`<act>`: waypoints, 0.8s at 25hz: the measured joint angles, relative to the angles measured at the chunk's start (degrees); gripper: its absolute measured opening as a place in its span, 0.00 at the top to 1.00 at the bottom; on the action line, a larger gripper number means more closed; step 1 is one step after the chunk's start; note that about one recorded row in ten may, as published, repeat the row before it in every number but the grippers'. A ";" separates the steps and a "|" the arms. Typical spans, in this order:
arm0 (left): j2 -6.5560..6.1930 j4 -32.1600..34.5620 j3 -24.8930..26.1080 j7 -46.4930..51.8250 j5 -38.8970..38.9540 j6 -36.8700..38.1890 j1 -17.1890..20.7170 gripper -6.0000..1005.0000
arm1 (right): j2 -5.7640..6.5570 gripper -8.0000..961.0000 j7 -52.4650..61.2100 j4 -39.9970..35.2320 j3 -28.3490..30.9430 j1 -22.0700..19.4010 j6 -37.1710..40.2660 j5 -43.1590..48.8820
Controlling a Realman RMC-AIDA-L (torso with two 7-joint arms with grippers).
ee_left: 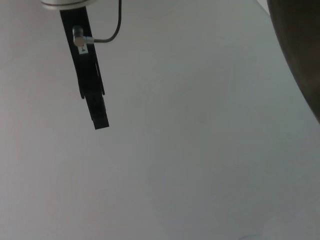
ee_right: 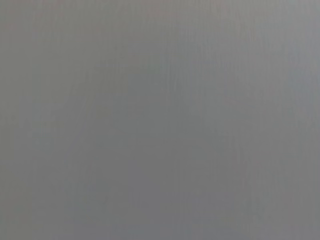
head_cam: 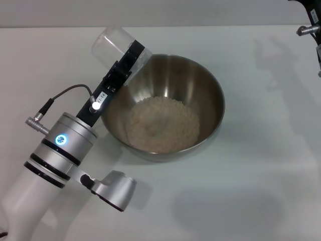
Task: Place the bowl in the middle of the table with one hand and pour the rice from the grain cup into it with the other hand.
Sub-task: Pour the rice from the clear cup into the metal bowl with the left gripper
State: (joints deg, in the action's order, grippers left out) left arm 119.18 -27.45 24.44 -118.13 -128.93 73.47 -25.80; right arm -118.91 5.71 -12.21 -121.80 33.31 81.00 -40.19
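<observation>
The steel bowl (head_cam: pixel 200 85) stands on the white table (head_cam: pixel 261 165), a little left of the middle. A heap of rice (head_cam: pixel 161 124) lies in its bottom. My left gripper (head_cam: pixel 126 59) is shut on the clear grain cup (head_cam: pixel 111 44) and holds it tilted over the bowl's far left rim, mouth toward the bowl. The cup looks empty. In the left wrist view one black finger (ee_left: pixel 92 95) shows over the table, and the bowl's dark wall (ee_left: pixel 305 60) is at the edge. Only a bit of my right arm (head_cam: pixel 310 27) shows at the far right corner.
The table's far edge (head_cam: pixel 200 26) runs along the back. My left arm's wrist and elbow (head_cam: pixel 60 145) lie over the near left of the table. The right wrist view shows only a plain grey surface.
</observation>
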 joint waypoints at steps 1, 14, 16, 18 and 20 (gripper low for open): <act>0.00 -0.67 -0.04 -1.33 0.07 -0.38 0.34 0.97 | 0.00 0.57 0.00 -0.16 0.11 -0.03 0.02 0.01; 0.00 -1.42 0.32 -5.51 0.51 -1.79 0.74 0.97 | -0.09 0.57 0.01 -0.27 -0.10 0.04 0.13 0.03; 0.00 -1.02 0.37 -5.64 0.53 -1.89 0.75 0.97 | -0.09 0.57 0.00 -0.27 -0.04 0.08 0.13 0.03; 0.00 -1.02 0.37 -5.64 0.53 -1.89 0.75 0.97 | -0.09 0.57 0.00 -0.22 0.19 0.22 0.13 0.03; 0.00 -0.88 0.57 -5.56 0.54 -1.83 0.78 0.97 | -0.08 0.57 0.00 -0.14 0.25 0.32 0.13 0.03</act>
State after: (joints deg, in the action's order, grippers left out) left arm 119.18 -28.34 25.02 -123.69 -128.38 71.64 -25.02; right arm -118.99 5.71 -12.35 -121.55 33.63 81.13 -40.16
